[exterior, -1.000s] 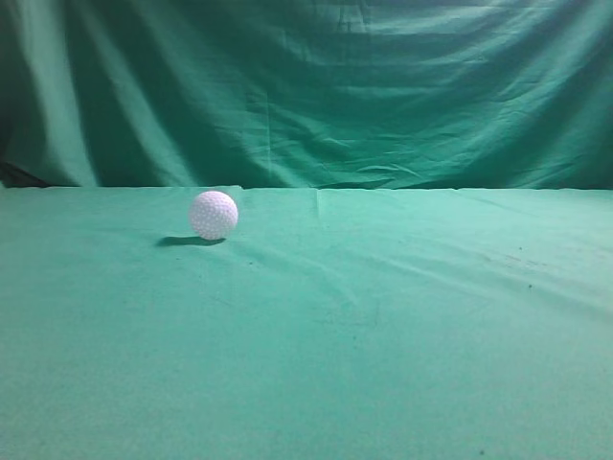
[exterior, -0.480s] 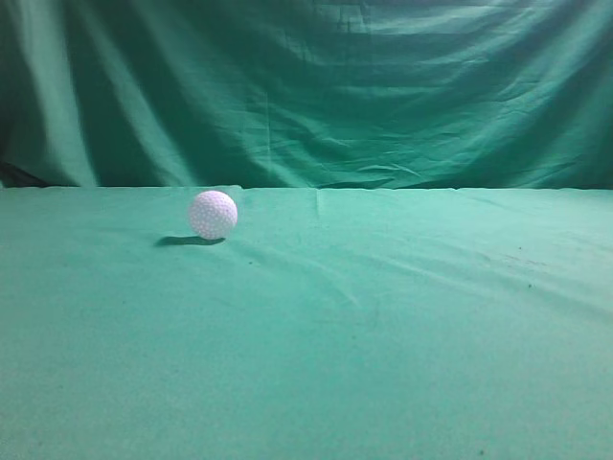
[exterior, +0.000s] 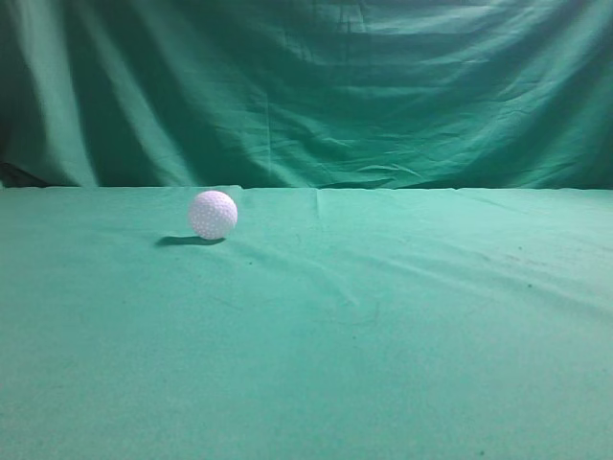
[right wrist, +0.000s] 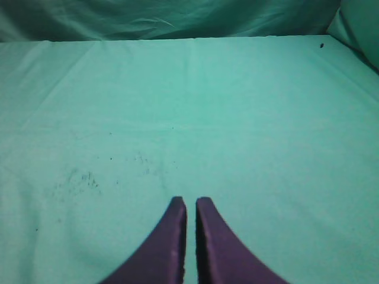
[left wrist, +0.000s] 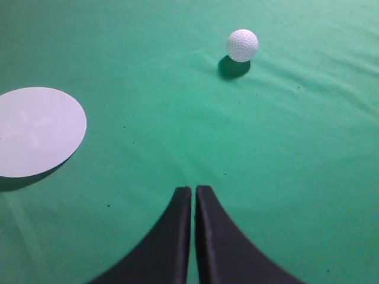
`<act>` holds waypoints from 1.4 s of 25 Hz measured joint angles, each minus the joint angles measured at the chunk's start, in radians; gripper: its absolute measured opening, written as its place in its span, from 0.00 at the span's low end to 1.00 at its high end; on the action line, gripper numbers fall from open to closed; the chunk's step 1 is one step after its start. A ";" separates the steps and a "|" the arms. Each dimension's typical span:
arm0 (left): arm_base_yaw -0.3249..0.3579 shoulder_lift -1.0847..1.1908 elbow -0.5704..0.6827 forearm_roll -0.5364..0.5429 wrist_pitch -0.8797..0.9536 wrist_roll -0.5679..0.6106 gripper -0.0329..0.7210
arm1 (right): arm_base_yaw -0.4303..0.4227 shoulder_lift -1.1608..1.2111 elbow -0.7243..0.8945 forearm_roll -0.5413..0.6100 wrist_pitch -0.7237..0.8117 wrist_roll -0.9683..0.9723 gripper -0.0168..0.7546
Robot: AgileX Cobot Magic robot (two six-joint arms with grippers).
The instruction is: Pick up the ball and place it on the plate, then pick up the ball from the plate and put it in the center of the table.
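Observation:
The white dimpled ball (exterior: 213, 214) rests on the green table (exterior: 383, 326), left of the middle and towards the back. It also shows in the left wrist view (left wrist: 242, 45), far ahead and to the right of my left gripper (left wrist: 193, 189), which is shut and empty. A flat white round plate (left wrist: 35, 130) lies to the left of that gripper, apart from the ball. My right gripper (right wrist: 190, 201) is shut and empty over bare cloth (right wrist: 195, 118). Neither gripper nor the plate shows in the exterior view.
A draped green cloth backdrop (exterior: 306, 86) hangs behind the table's far edge. The right wrist view shows the table's far edge and a fold of cloth (right wrist: 355, 23) at the right corner, with small dark specks (right wrist: 77, 177) on the cloth.

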 joint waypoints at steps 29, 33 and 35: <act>0.052 -0.452 0.328 0.137 -0.241 -0.187 0.04 | 0.002 -0.002 0.000 0.002 0.004 -0.009 0.09; 0.052 -0.452 0.350 0.164 -0.243 -0.187 0.04 | 0.002 -0.002 0.000 0.002 0.004 -0.011 0.09; 0.052 -0.452 0.350 0.169 -0.241 -0.187 0.04 | 0.002 -0.002 0.000 0.002 0.004 -0.012 0.09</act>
